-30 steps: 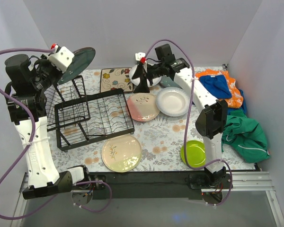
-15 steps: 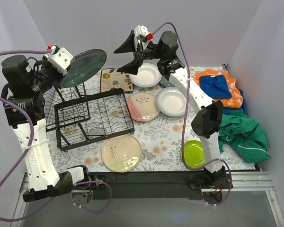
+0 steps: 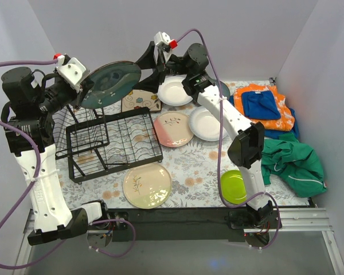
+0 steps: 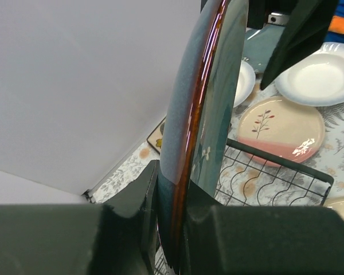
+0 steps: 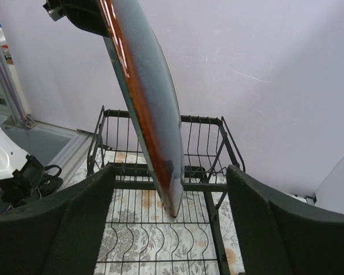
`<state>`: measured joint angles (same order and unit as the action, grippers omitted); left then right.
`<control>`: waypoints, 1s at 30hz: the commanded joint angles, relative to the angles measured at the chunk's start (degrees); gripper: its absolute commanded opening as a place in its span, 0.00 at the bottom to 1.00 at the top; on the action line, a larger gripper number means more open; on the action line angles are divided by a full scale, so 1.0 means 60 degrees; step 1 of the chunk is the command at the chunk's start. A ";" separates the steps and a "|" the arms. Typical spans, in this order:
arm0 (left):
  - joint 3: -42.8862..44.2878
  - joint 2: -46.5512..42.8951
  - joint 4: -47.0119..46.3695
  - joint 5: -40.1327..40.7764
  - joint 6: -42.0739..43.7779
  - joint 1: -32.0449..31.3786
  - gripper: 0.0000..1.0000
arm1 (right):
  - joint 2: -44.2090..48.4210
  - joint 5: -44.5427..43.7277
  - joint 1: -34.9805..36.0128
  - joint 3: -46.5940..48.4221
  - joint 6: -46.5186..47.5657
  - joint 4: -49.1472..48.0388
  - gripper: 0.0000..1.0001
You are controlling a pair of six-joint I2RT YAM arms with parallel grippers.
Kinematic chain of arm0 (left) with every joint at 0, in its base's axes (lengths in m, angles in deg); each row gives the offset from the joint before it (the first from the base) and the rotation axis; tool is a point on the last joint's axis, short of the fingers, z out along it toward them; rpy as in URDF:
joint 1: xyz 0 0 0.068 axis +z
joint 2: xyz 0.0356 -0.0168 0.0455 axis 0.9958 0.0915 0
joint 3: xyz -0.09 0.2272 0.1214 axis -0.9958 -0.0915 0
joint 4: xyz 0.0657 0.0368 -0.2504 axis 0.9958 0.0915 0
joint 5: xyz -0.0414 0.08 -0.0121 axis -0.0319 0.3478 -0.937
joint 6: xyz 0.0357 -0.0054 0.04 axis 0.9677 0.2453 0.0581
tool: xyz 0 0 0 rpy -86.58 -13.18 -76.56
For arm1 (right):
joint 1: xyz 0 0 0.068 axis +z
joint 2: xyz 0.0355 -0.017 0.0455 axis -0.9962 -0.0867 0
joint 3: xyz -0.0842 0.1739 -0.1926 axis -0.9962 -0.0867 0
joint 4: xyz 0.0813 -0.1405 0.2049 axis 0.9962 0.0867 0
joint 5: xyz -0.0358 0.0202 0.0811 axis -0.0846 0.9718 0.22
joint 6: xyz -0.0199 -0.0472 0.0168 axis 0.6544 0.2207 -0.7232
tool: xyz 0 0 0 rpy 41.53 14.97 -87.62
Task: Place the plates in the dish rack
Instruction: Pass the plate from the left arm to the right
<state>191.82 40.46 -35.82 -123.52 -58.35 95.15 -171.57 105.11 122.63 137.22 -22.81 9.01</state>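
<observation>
Upper left: left gripper [image 3: 83, 86] clamps the dark plate [image 3: 110, 85] above the dish rack [image 3: 106, 121]; right gripper [image 5: 172, 220], fingers spread, should straddle its rim squarely.

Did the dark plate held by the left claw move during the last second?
Yes. The dark blue-grey plate shifted right, from above the dish rack's raised left frame toward the floral trivet.

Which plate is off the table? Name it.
The dark blue-grey plate, held on edge by the left gripper above the dish rack; the others lie flat.
</observation>
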 commanded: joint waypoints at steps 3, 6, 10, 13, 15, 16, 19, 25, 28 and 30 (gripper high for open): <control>-0.0059 -0.0524 -0.1671 -0.1006 -0.0632 0.0011 0.00 | -0.0105 0.0053 0.0221 0.0122 -0.1229 -0.1183 0.68; -0.0294 -0.0539 -0.1803 -0.1226 -0.0750 0.0026 0.00 | -0.0105 0.0215 0.0309 0.0048 -0.1464 -0.1301 0.58; -0.0514 -0.0568 -0.1906 -0.1372 -0.0824 0.0026 0.00 | -0.0090 0.0156 0.0354 0.0018 -0.1713 -0.1432 0.37; -0.0821 -0.0656 -0.2125 -0.1475 -0.0999 0.0011 0.00 | -0.0090 0.0288 0.0368 -0.0040 -0.1933 -0.1579 0.18; -0.1128 -0.0700 -0.2403 -0.1577 -0.1160 0.0026 0.00 | -0.0090 0.0434 0.0354 -0.0084 -0.2080 -0.1652 0.08; -0.1245 -0.0787 -0.2520 -0.1621 -0.1349 0.0026 0.00 | -0.0075 0.0478 0.0339 -0.0128 -0.2226 -0.1652 0.01; -0.1977 -0.0919 -0.3237 -0.1972 -0.1905 0.0026 0.00 | 0.0027 0.0479 0.0164 -0.0361 -0.2549 -0.1696 0.01; -0.4666 -0.1754 -0.6310 -0.2531 -0.4891 0.0011 0.00 | 0.0743 -0.0165 -0.0656 -0.1576 -0.3325 -0.1609 0.01; -0.6161 -0.2193 -0.8521 -0.2282 -0.7276 0.0026 0.00 | 0.1328 -0.0312 -0.1022 -0.2557 -0.3297 -0.1419 0.01; -0.6781 -0.2238 -1.0178 -0.2179 -0.9190 0.0011 0.00 | 0.1593 -0.0342 -0.1227 -0.3275 -0.3151 -0.1301 0.01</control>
<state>156.26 31.83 -70.84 -131.00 -93.04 95.06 -169.78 104.32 121.16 122.05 -35.86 0.75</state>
